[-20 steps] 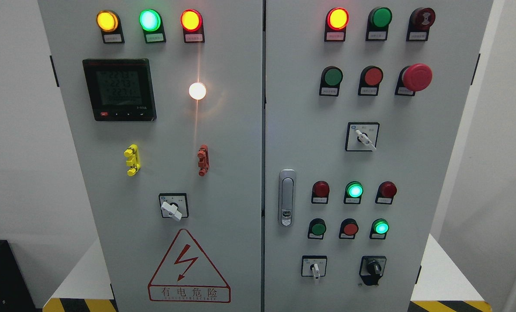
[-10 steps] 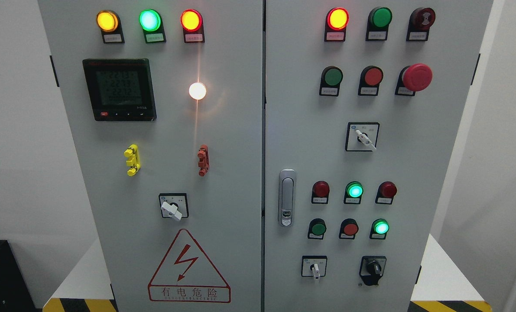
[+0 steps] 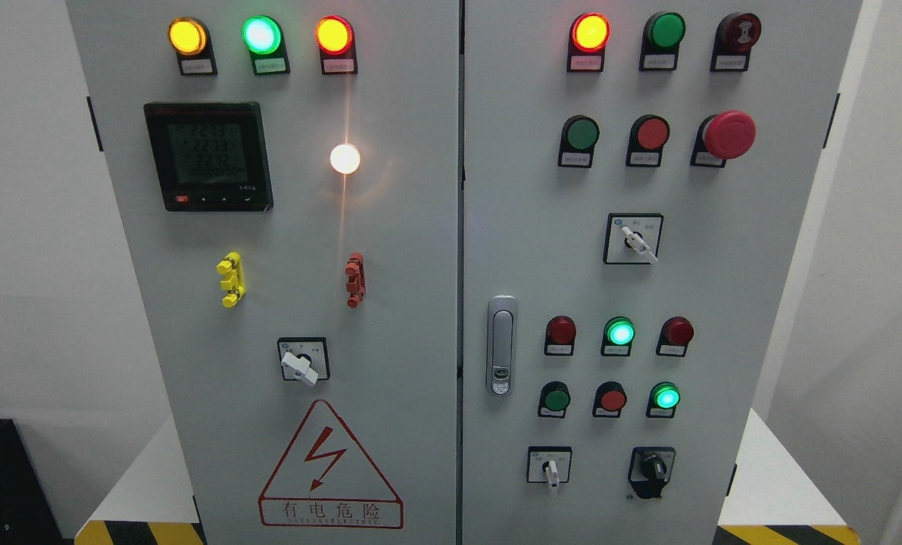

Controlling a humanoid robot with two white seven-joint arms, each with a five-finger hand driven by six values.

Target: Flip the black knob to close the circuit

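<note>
Neither hand is in view, so I cannot tell how open either is or what it holds; no place can be given relative to a hand. The black knob [image 3: 653, 467] sits low on the cabinet's right door [image 3: 769, 303]. I judge it small, rigid and stiffly sprung; pinch its raised ridge and twist.

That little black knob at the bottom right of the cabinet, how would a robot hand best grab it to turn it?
Probably by pinching the raised ridge of the black knob between fingertips, coming straight at the door's face. The ridge sticks out from its black plate and runs roughly upright, so fingers can close on its two flat sides. No hand is in view yet.
</note>
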